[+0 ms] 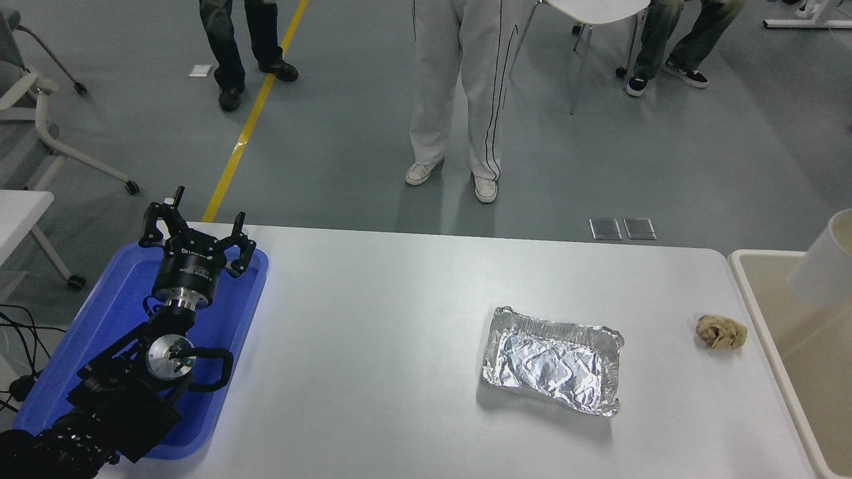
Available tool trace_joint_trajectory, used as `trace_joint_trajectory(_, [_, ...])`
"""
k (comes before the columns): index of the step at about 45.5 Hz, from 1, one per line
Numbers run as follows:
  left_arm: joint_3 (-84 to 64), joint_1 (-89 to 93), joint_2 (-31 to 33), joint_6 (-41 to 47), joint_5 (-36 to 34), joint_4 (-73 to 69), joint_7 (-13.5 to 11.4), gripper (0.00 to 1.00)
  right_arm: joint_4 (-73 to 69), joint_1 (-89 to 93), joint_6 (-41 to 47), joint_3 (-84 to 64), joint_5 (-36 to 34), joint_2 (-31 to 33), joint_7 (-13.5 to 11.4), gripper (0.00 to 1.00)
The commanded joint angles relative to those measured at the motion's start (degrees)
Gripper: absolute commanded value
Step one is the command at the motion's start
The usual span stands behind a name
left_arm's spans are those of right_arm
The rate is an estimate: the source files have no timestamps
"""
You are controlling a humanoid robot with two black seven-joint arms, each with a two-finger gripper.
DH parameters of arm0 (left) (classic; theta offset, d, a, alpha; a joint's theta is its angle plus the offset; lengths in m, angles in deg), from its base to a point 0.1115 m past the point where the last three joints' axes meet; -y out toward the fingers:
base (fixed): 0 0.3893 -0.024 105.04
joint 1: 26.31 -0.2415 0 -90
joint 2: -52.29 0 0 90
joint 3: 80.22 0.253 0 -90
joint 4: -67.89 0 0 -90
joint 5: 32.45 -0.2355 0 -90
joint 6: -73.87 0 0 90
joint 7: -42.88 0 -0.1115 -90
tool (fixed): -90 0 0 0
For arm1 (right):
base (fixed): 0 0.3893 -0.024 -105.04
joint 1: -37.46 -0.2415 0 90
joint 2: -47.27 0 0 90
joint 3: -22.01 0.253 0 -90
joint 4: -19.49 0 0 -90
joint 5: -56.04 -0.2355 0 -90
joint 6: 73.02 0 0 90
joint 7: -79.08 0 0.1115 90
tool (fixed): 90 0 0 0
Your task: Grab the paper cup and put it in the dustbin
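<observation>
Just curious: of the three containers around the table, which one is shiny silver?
The foil tray, crinkled, on the table's middle right. The blue tray and beige dustbin are plain plastic.

1. The paper cup (825, 267) is cut off by the right edge; only its tilted white wall and a sliver of its mouth show.
2. Whatever holds the cup lies outside the picture.
3. The dustbin (759, 299) runs off the right and bottom edges, so only its left rim, part of its far rim and part of its inside show.
4. The people (459, 86) at the tabletop's far side are cropped at the top; only legs and shoes show.
5. The left arm's (100, 406) base leaves the lower left corner.
</observation>
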Motion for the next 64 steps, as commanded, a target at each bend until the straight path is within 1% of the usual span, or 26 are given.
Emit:
trace_joint_trajectory(1, [0.01,0.01,-0.01,0.0,0.0,-0.01,0.08,1.0,3.53,1.42,0.0,-5.81,1.01,4.24,0.0,0.0])
trace_joint_trajectory(14, [0.01,0.01,-0.01,0.0,0.0,-0.01,0.08,1.0,3.71,8.27,-0.79,-4.94,0.92,5.65,0.0,0.0])
trace_joint_trajectory(33, [-0.08,0.01,0.08,0.0,0.0,0.08,-0.01,1.0,5.38,29.27,-27.15,10.0,-0.13,5.65,0.0,0.0])
trace_joint_trajectory(45, [-0.08,0.01,0.07,0.0,0.0,0.08,-0.01,1.0,5.9,39.47,-39.46,17.47,-0.31,7.14,0.0,0.0])
trace_joint_trajectory(49, [-0.08,0.01,0.08,0.0,0.0,0.08,-0.01,1.0,8.36,43.33,-41.4,19.75,-0.31,7.06,-0.08,0.0])
trace_joint_trajectory(56, [-0.08,0.01,-0.01,0.0,0.0,0.08,0.08,1.0,16.18,51.94,-41.58,25.29,-0.57,6.71,-0.26,0.0])
trace_joint_trajectory(60, [-0.08,0.01,-0.01,0.0,0.0,0.08,-0.01,1.0,19.87,57.74,-41.58,30.47,-2.94,6.18,-0.52,0.0])
trace_joint_trajectory(64, [-0.08,0.01,0.08,0.0,0.0,-0.01,-0.01,1.0,23.83,63.54,-41.49,35.13,-4.44,4.34,-0.61,0.0])
